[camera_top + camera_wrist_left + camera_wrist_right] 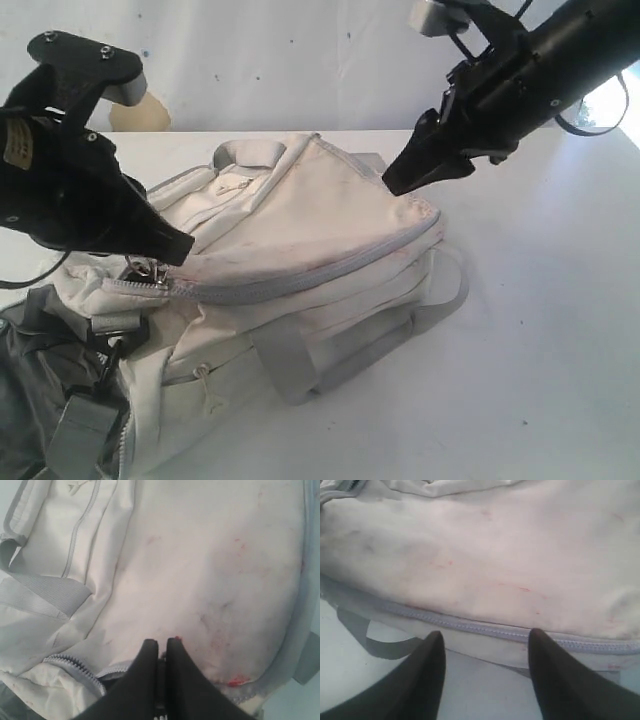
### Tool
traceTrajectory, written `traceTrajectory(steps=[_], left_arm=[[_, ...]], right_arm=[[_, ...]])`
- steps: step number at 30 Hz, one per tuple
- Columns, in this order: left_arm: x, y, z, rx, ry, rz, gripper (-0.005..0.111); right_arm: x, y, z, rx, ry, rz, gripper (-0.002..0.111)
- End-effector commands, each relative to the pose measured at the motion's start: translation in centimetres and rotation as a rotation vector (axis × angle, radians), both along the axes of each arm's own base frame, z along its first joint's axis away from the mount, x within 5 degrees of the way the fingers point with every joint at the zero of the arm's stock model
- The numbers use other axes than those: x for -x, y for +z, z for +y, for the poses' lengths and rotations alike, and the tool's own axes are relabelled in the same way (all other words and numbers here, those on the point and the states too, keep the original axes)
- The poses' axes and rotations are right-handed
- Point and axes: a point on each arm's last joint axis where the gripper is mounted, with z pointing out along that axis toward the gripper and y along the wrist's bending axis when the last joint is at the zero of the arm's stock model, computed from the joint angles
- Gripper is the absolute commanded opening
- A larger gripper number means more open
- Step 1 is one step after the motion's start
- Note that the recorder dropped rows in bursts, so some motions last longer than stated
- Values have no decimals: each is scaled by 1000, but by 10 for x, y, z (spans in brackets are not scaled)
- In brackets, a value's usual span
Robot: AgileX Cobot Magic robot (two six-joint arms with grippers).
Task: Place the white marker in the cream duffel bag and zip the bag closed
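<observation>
Mid-frame: bag point(300, 225). No marker in sight, prob. inside. zip point(310, 280) looks nearly shut. L gripper point(182, 250) clamped tight at zip's left end, hold unclear. R gripper point(486, 632) half open, empty, upper right.

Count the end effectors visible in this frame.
2. Left end effector, shut, at the cream duffel bag's zipper end; right end effector, open, over its opposite corner.

The cream duffel bag point(300, 225) shows a grey zipper point(300, 284) and reddish smudges point(239, 681).
</observation>
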Motion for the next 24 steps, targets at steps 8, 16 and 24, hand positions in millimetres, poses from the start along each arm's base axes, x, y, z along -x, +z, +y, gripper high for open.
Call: traceTrajectory(steps=[8,16,24], left_arm=[[-10,2,10,215,195,89,0],[-2,-3,9,222,219,203,0],[4,-6,11,191,227,280,0]], right_arm=[[48,-16,30,9,142,-316,47],[63,-28,63,50,289,-469,47],[69,-40,90,47,334,-480,47]])
